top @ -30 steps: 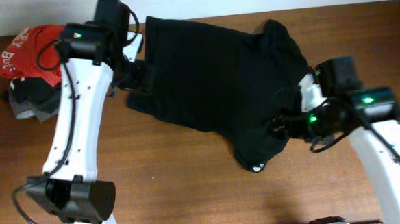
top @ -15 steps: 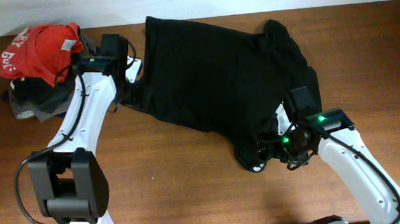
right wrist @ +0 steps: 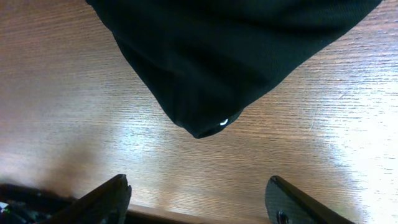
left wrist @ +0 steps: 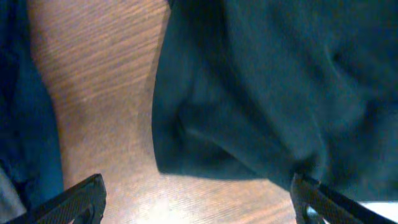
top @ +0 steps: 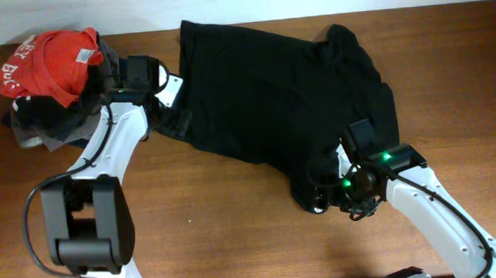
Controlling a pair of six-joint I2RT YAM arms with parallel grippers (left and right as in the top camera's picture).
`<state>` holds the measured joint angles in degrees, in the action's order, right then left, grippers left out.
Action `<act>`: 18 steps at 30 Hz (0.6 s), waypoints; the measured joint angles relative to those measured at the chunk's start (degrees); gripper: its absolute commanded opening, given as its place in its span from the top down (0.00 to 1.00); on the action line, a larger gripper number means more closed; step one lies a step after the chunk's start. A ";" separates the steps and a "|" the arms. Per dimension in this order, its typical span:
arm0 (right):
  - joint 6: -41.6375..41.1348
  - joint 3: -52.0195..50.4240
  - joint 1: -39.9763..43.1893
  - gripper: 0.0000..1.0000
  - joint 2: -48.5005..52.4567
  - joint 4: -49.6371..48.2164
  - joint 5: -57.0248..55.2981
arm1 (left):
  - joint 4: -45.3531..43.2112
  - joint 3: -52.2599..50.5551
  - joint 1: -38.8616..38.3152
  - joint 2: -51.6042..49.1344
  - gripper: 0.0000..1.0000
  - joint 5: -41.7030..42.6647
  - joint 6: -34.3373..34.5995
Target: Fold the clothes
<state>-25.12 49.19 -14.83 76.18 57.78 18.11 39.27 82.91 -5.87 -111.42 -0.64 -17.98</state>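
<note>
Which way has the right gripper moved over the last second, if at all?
Yes. Overhead, the right gripper has shifted left and toward the near edge of the table, from the right edge of the shirt to its logo corner.

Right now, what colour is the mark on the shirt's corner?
White logo mark, clearest in the right wrist view.

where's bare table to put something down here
Bare wood runs along the front of the table, between the left arm and right arm, below the black shirt. The far right corner is bare too. Crowded far left: red shirt and grey garments.
</note>
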 measured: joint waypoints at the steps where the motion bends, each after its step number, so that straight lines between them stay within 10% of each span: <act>1: -0.15 -0.07 0.00 0.28 0.00 -0.02 0.00 | -0.39 0.00 0.07 -1.03 0.07 0.00 -0.46; 11: -1.38 -2.43 0.00 0.28 0.00 -1.20 0.00 | -2.58 -0.26 0.66 -8.11 0.25 0.22 -1.49; 18: -1.99 -2.51 -0.02 0.32 0.00 -1.44 0.00 | -2.21 -0.26 0.59 -8.20 0.93 0.22 -1.14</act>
<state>-27.11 46.68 -14.85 76.18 56.34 18.11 37.06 82.65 -5.28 -119.61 -0.43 -19.11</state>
